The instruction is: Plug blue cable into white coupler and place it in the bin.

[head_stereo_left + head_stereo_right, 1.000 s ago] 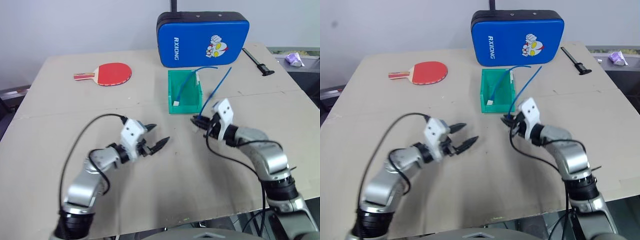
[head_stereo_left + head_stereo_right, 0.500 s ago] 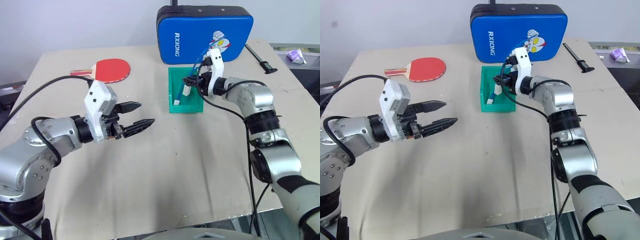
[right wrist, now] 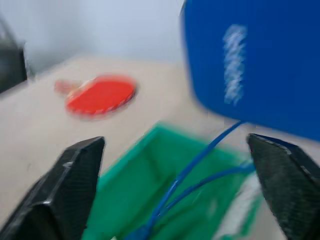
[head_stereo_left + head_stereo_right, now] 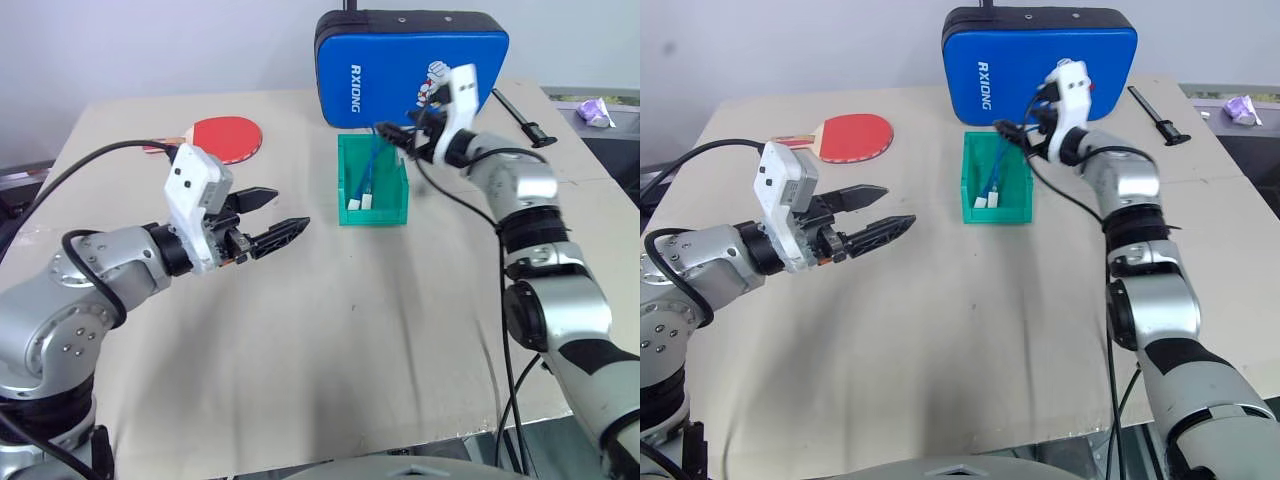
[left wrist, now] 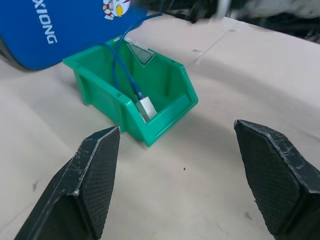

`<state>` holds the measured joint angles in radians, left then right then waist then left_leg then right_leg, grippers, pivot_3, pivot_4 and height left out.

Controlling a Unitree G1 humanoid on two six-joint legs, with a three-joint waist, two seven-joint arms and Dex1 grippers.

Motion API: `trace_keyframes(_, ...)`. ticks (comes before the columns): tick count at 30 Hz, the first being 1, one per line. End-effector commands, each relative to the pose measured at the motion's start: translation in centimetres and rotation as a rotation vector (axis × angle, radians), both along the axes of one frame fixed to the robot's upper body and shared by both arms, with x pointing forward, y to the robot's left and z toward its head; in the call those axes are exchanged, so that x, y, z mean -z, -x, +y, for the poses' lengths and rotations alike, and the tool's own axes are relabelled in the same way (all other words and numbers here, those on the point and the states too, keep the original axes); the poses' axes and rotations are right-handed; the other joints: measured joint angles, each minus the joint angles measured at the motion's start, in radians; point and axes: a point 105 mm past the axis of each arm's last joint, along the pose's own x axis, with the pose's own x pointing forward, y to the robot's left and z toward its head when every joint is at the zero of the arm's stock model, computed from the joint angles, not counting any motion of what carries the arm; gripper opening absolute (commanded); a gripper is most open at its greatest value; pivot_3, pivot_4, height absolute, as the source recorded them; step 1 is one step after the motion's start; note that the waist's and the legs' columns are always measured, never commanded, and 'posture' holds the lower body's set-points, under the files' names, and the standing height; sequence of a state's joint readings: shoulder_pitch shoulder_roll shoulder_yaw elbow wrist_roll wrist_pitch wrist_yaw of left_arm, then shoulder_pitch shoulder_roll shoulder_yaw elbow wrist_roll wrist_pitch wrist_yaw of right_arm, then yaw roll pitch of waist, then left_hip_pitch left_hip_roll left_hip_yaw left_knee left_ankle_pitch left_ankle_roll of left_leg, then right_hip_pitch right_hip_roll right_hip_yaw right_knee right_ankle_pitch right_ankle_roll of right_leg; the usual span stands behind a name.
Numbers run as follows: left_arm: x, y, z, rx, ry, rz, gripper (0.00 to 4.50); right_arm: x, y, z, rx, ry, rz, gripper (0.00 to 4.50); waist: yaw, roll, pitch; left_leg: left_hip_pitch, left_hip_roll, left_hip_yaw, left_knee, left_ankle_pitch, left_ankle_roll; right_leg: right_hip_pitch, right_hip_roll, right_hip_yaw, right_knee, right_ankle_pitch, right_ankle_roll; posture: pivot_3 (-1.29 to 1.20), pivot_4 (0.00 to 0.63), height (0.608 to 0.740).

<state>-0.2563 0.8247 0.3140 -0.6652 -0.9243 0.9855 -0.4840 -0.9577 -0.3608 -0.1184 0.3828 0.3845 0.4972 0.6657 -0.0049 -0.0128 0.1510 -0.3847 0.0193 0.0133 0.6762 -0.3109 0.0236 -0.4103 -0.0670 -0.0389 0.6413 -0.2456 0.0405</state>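
- Cable [image 4: 994, 172] lies in the bin [image 4: 1022, 186], running from the far rim down to the low front lip; the coupler [image 4: 994, 201] sits on its lower end, one of two small white blocks side by side near the front wall; a second blue cable [image 4: 361, 180] lies next to it; which block belongs to which cable I cannot tell for certain.
- Writing: "RXIONG" in white down the blue case [image 4: 1020, 65] behind the bin, with a cartoon figure printed beside it.
- My right gripper [image 4: 1012, 133] hangs over the bin's far right corner, fingers spread wide, nothing between them.
- My left gripper [image 4: 880, 210] is raised over bare table [image 4: 940, 330], well left of the bin, fingers apart and empty.
- A red paddle [image 4: 845, 137] lies far left on the table.
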Motion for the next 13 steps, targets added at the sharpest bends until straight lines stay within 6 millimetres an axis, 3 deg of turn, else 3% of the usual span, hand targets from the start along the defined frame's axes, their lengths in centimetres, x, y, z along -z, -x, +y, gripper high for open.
trace_keyframes(1,1.9,0.5,-0.2,-0.045,-0.051,0.015,3.73,1.0,3.9,-2.0,-0.049,0.006,-0.029,4.45,0.001,0.000,0.000,0.000,0.000,0.000,0.000,0.000,0.000,0.000,-0.002,0.001,0.001,0.000,0.000,0.00,0.150,0.740)
trace_keyframes(4,5.1,1.1,-0.2,-0.127,-0.034,0.049,3.73,5.5,8.8,-4.2,-0.104,0.103,-0.017,4.45,0.004,0.001,-0.001,0.000,0.000,0.001,-0.005,0.000,0.000,0.000,-0.003,0.001,-0.003,0.000,0.000,0.00,0.150,0.740)
trace_keyframes(6,7.2,2.1,0.1,-0.172,-0.028,0.078,3.73,8.4,11.1,-5.7,-0.118,0.174,0.003,4.45,-0.003,0.001,0.000,0.001,0.000,0.004,-0.006,0.000,0.000,-0.001,-0.003,0.004,-0.003,0.000,0.001,0.00,0.150,0.740)
trace_keyframes(10,11.5,4.2,0.8,-0.228,-0.061,0.122,3.73,13.6,14.5,-9.2,-0.119,0.293,0.114,4.45,-0.009,0.001,0.000,0.008,0.000,0.009,-0.005,0.000,0.001,0.000,-0.001,0.012,-0.003,0.000,0.000,0.00,0.150,0.740)
trace_keyframes(13,13.0,4.8,1.1,-0.249,-0.074,0.097,3.73,15.6,16.0,-10.7,-0.120,0.296,0.155,4.45,-0.005,-0.001,0.001,0.022,0.000,0.009,-0.005,-0.004,0.008,0.012,0.004,0.013,-0.002,-0.003,-0.004,0.00,0.150,0.740)
